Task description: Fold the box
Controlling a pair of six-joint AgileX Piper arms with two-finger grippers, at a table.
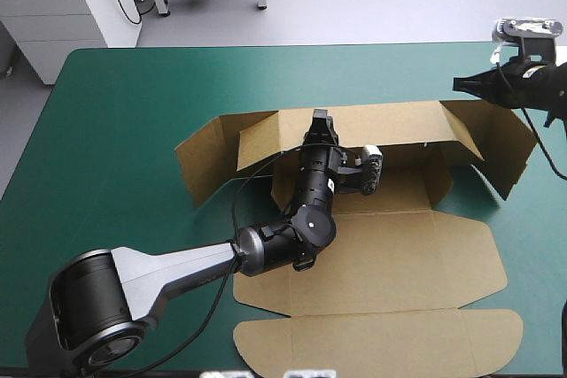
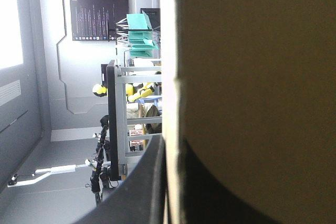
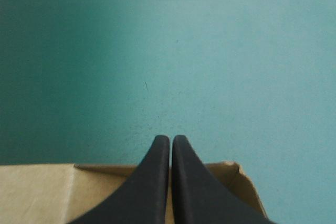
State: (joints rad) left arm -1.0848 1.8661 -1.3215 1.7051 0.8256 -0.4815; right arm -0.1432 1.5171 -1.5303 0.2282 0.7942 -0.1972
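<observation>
High view: the box (image 1: 399, 254), a cut sheet of brown board, lies right of centre on the table's teal-green cover (image 1: 133, 104), half set up. Its far wall (image 1: 390, 126) stands raised. A side flap (image 1: 208, 157) angles out at the left end and another (image 1: 500, 143) at the right. The base panel and the long lid panel (image 1: 372, 343) with its rounded corners lie flat toward the near edge. My left arm comes in from the near left corner and lies across the base panel, covering its left part. My left pincer (image 1: 319, 123) is at the top edge of the far wall, left of that wall's middle. My right pincer (image 1: 462, 86) hangs raised over the box's right end, pointing left, touching no board. Left wrist view: the brown board (image 2: 252, 77) stands on edge right before the camera and blocks more than half of the field. One black finger (image 2: 142, 192) curves up tight against the board's edge. The left pincer (image 2: 169, 153) is all but closed, with the wall's sheet pinched in it. Right wrist view: the right pincer (image 3: 171, 139) has both black fingers pressed together in one point, gripping nothing. Brown board (image 3: 42, 192) with a flap corner lies under it, and bare cover (image 3: 157, 51) stretches ahead.
</observation>
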